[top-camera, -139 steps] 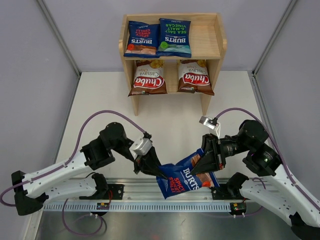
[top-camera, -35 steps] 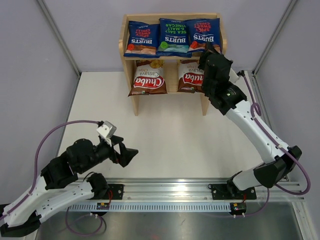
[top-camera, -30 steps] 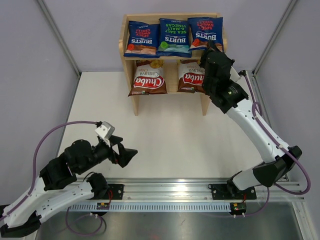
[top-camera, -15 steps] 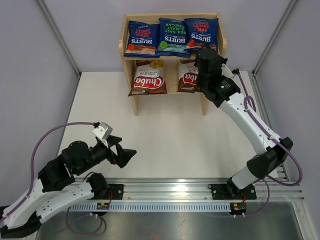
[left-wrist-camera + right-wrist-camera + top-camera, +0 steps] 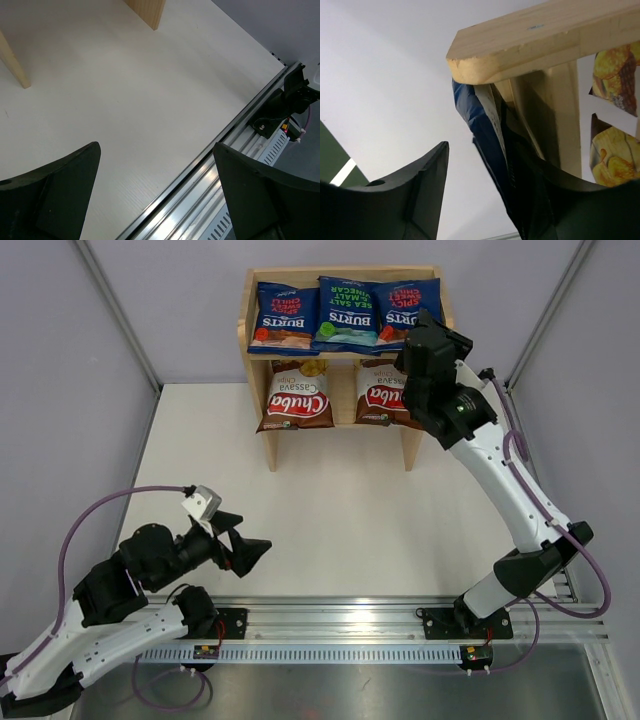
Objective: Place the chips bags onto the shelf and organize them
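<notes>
My right end effector (image 5: pixel 480 146) stands open at the shelf's (image 5: pixel 245 312) top right corner, the rightmost Burts bag (image 5: pixel 410 302) lying on the top tier, its edge between my fingers, unclamped. My left end effector (image 5: pixel 156 147) hangs wide open and empty above the surface (image 5: pixel 330 500)

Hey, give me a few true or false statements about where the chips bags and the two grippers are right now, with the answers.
1. Three Burts bags lie side by side on the top tier of the shelf. True.
2. The left gripper holds a bag. False: it is open and empty, over the table.
3. Two Chuba bags sit in the lower tier. True.
4. The right gripper is down near its base. False: it is up at the shelf's right end, open, with the edge of the rightmost Burts bag between its fingers.
</notes>
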